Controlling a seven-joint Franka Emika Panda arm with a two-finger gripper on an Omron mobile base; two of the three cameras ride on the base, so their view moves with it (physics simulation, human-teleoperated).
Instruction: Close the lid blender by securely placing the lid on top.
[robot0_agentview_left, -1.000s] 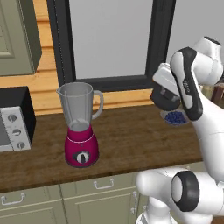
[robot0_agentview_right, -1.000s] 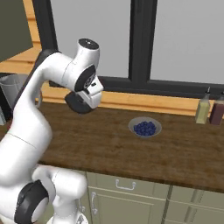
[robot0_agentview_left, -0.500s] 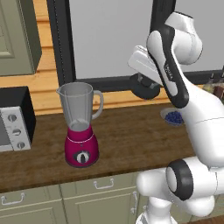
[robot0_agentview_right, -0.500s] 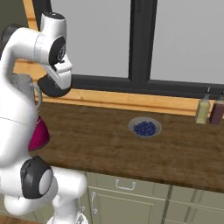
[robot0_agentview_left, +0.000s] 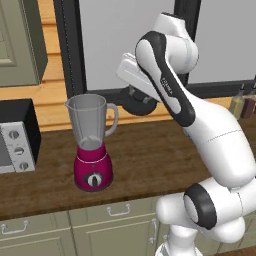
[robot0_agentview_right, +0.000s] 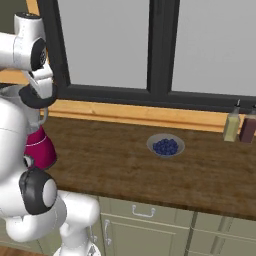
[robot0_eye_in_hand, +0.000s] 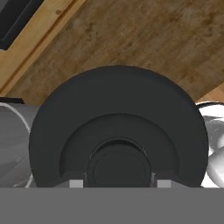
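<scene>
The jaws are clenched on the lid (robot0_eye_in_hand: 118, 131), a black round cap that hangs under the hand; in the left base view the lid (robot0_agentview_left: 140, 105) sits in the air off to one side of the jar's mouth, above the counter (robot0_agentview_left: 150, 155) and level with the upper part of the jar. The blender (robot0_agentview_left: 92, 145) stands on the counter just beside and below the jaws, its mouth open and its magenta base (robot0_agentview_left: 93, 170) upright. Farther off from the jaws are a bowl of blueberries (robot0_agentview_right: 165, 146) and two bottles (robot0_agentview_right: 239, 125) by the window.

Risk, as I judge it: the lid is held about level with the rim, so a sideways move could knock the jar's handle or tip the blender. Released off-centre or tilted, the lid would sit crooked or slide off.
</scene>
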